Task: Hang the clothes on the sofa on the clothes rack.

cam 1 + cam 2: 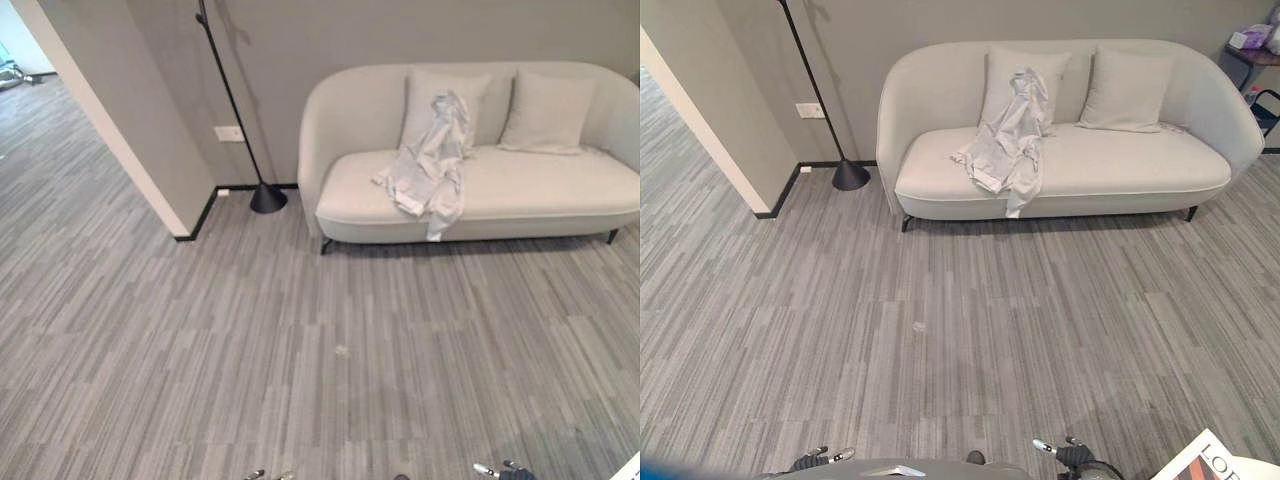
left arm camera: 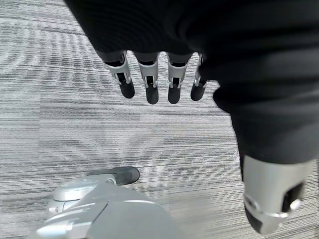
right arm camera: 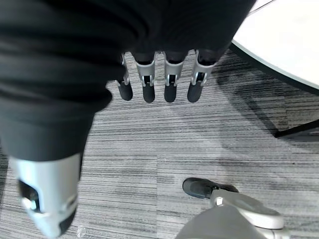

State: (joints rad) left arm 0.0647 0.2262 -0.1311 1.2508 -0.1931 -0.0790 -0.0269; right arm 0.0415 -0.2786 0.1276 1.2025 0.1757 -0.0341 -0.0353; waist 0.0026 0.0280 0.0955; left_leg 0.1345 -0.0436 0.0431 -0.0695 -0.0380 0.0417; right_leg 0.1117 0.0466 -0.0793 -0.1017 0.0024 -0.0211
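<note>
We stand well back from the sofa (image 1: 1140,175), where the garment (image 1: 1012,140) lies draped (untouched); left robot hand (image 2: 149,79) and right robot hand (image 3: 159,82) hang relaxed, empty.

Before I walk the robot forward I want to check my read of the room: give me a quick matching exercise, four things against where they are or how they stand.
Things:
1. white garment
2. black floor lamp
3. two cushions
4. left hand

Places or states:
A. open, holding nothing, over the carpet
B. propped against the backrest of the sofa
C. draped from one cushion down over the seat's front edge
D. standing by the wall beside the sofa's end

Pairs: 1-C, 2-D, 3-B, 4-A
</note>
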